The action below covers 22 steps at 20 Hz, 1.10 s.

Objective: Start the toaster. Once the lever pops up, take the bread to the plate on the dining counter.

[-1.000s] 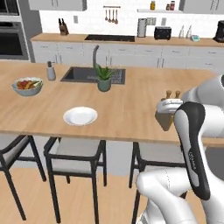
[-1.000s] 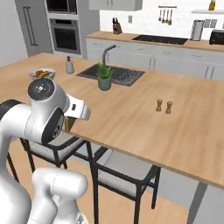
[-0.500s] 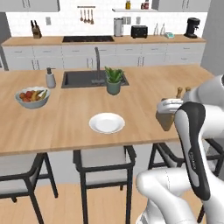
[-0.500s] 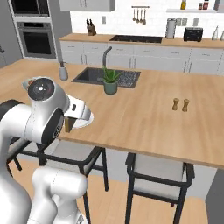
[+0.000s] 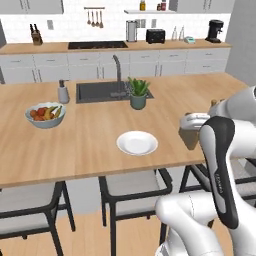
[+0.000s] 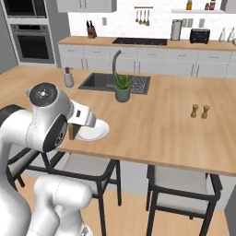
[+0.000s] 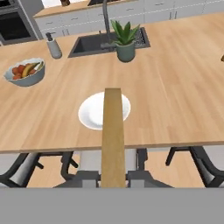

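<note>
Gripping the bread [image 7: 113, 135] edge-on, gripper [image 7: 113, 178] narrowly closed | bread short of the plate's [image 5: 137, 143] near side | plate on dining counter [image 5: 90, 135], potted plant [image 5: 138, 93] behind it

No text, label, brand, number or sign can be read on anything in these kitchen views.

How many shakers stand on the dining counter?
2: the left shaker and the right shaker stand side by side on the dining counter, right of the potted plant. Others may be hidden behind the arm.
</note>
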### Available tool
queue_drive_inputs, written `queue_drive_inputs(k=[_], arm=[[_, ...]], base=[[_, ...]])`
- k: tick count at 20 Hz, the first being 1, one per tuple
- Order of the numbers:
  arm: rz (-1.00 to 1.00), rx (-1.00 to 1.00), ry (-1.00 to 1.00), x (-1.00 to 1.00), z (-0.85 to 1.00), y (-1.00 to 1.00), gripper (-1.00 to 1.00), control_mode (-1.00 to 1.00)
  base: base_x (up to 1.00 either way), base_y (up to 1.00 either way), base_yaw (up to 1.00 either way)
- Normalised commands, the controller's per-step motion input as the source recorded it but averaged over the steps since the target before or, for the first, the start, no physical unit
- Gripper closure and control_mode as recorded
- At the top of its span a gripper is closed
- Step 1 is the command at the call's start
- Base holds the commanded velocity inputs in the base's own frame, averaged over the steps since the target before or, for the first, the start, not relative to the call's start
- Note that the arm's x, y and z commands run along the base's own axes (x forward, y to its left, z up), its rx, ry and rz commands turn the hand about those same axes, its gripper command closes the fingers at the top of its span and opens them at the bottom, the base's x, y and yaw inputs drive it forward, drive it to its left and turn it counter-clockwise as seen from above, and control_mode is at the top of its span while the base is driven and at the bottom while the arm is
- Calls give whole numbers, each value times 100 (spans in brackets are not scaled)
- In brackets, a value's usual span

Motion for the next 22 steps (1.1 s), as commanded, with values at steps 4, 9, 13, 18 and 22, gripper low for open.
queue_drive_inputs(k=[4,9,13,18,22], arm=[[0,0,0,0,0,0,100,100],[0,0,0,0,0,0,100,100],[0,0,0,0,0,0,100,100],[0,0,1,9,0,0,100,-100],[3,0,8,72,-10,0,100,-100]], base=[[14,43,11],[39,12,20],[0,0,0],[10,0,0],[0,0,0]])
